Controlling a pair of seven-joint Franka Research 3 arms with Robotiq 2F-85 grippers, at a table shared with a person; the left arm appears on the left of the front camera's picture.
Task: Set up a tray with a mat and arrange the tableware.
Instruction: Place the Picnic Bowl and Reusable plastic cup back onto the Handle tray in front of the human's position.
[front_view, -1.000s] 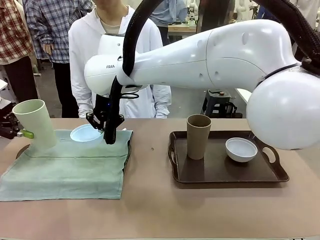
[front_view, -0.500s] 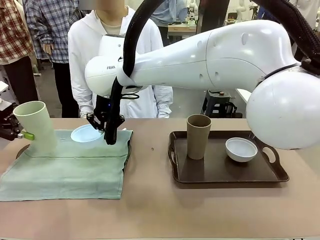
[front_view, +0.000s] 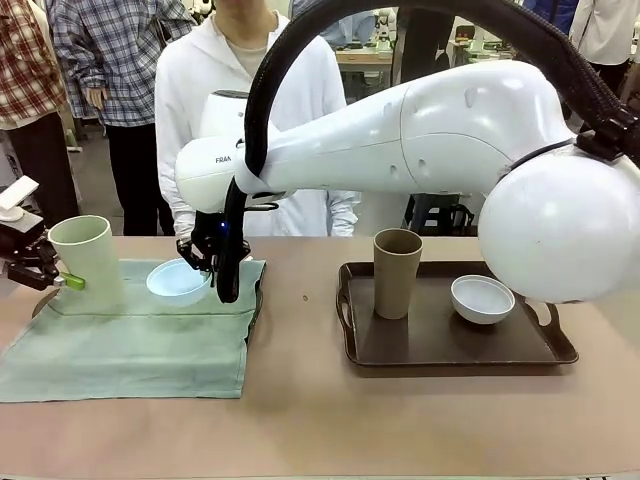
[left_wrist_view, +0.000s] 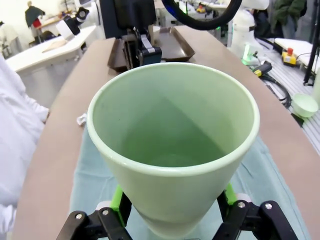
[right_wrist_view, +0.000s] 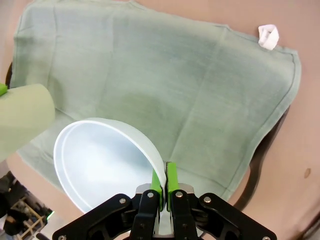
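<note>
A: Start at your left. What does your left gripper (left_wrist_view: 172, 216) have?

B: It is clamped on the pale green tumbler (left_wrist_view: 175, 145), with a green pad against each side of the base. The tumbler stands mouth-up between the fingers, leaning a little. The green mat (front_view: 130, 345) lies below and ahead of that gripper.

A: And what is under the mat?

B: A dark tray (right_wrist_view: 255, 177); its rim and handle peek out past the cloth's edge.

A: Next along, your right gripper (front_view: 222, 272)?

B: Your right arm reaches across the middle. Its gripper points down with the pads pinched nearly together on the rim of the light blue bowl (right_wrist_view: 100, 165). The bowl hangs tilted to the tumbler's side of that gripper, over the mat's far edge. You cannot tell whether its base touches the cloth.

A: And further right?

B: Well off to that gripper's other side, a second brown tray (front_view: 440, 355) sits on the worktop (front_view: 300, 420). The brown tumbler (front_view: 396, 272) stands upright at its near end, with the white bowl (front_view: 482, 298) beyond it and apart from it. A person in white (front_view: 250, 110) stands behind the worktop, past your right gripper.
</note>
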